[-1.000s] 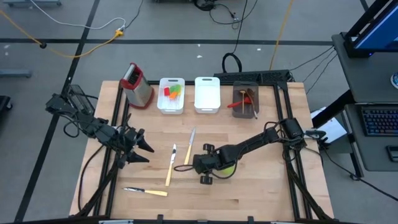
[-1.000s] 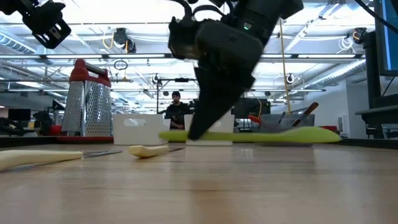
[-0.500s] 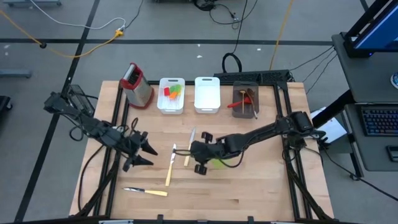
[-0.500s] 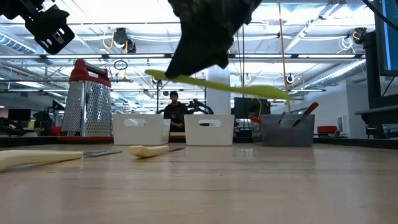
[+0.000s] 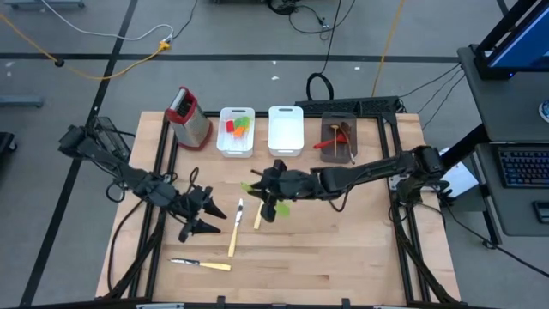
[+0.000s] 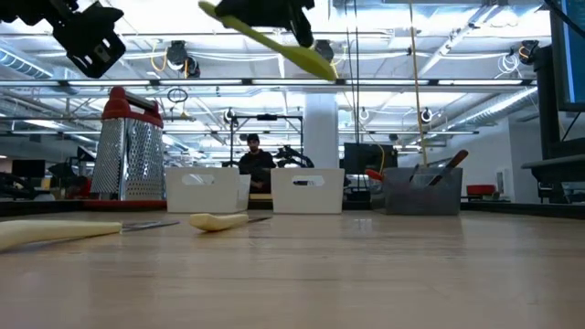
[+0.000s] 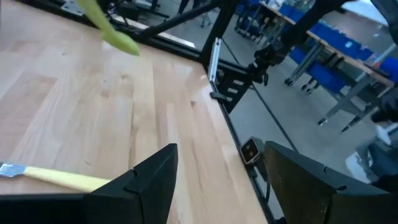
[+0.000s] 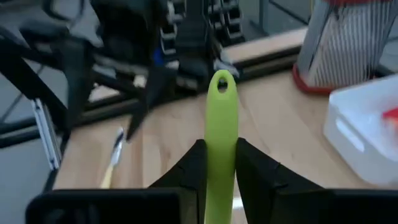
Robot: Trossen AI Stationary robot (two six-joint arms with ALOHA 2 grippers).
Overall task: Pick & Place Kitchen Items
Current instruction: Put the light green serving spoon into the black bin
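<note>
Spanning the wooden table (image 5: 343, 257), the right arm reaches across toward its middle — the right gripper (image 5: 273, 190) is lifted clear of the surface, fingers narrow and clamped on a green spoon (image 8: 221, 130). That spoon hangs tilted in the air, near the white bin (image 5: 236, 131) holding red, orange and green utensils. Left gripper (image 5: 206, 218) hovers over the table's left part, jaws standing wide, nothing between them. At the far edge: steel grater (image 5: 188, 118), a second white bin (image 5: 286, 130), a dark bin (image 5: 340, 140). Smallest — three cream-handled knives (image 5: 234, 228) lying flat on the wood between the two grippers and below them.
</note>
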